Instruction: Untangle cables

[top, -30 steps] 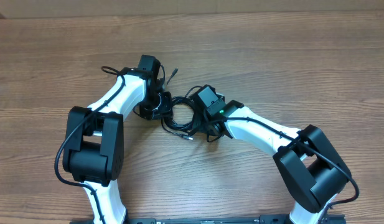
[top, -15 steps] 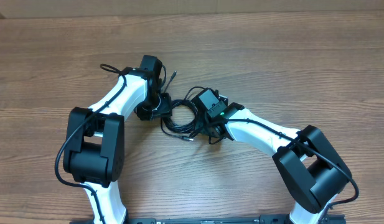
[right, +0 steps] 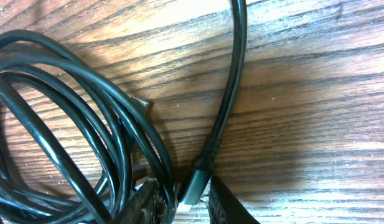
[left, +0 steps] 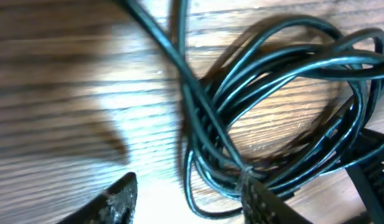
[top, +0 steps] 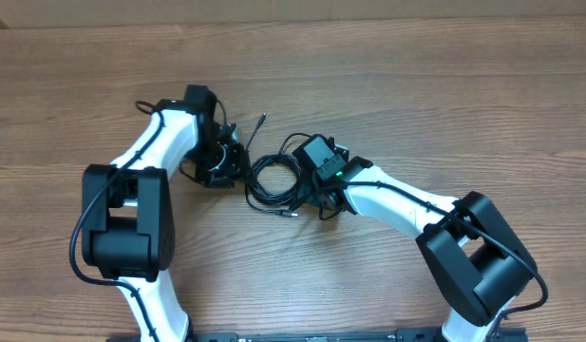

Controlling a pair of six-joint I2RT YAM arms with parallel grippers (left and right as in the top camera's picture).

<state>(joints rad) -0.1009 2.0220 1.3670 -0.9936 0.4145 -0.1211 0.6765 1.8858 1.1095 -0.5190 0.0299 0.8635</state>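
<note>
light: bright, even | left wrist: blurred, glare | right wrist: sharp, soft shadows

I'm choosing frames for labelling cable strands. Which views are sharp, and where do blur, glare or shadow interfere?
Left wrist: motion-smeared, the cables streaked, white glare across the table. Right wrist: sharp, the plug and wood grain crisp, a broad soft shadow on the right. Overhead: evenly lit, in focus, but the strands small.
</note>
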